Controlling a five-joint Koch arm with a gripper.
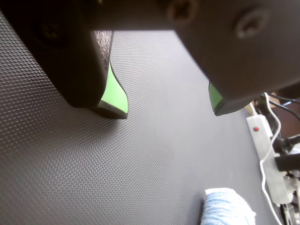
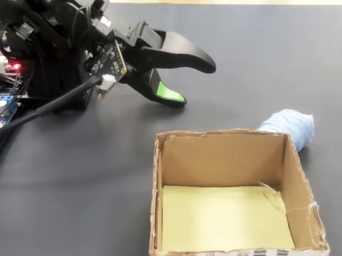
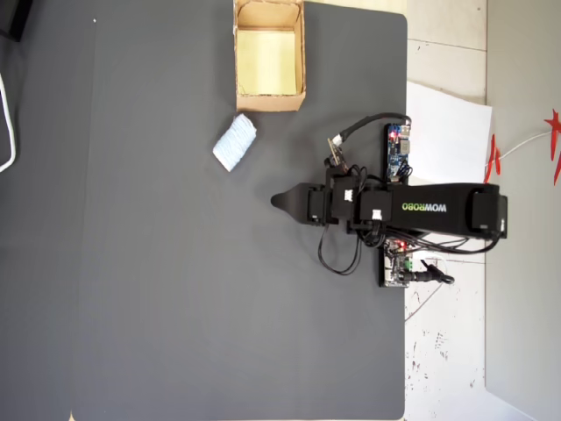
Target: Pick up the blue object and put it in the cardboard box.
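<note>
Overhead cam: blue object (image 3: 235, 142) lies on the mat just beside the cardboard box (image 3: 301, 54), up and left of the gripper (image 3: 279, 201) and well apart from it, long axis diagonal. Gripper hangs part open w/ nothing held. Wrist cam crops the pad at the bottom edge; in the fixed cam the box wall hides part of it.

**Around the work surface**

A dark textured mat (image 3: 175, 289) is covering most of the overhead view. Past its right edge, a white sheet of paper (image 3: 447, 132) is lying on a pale speckled floor (image 3: 447, 351), with a green circuit board (image 3: 399, 151) sitting at the mat's right border. A white cable (image 3: 7, 123) is curving at the far left. In the wrist view, a white power strip (image 1: 258, 131) with a red switch is showing at the right edge.
</note>
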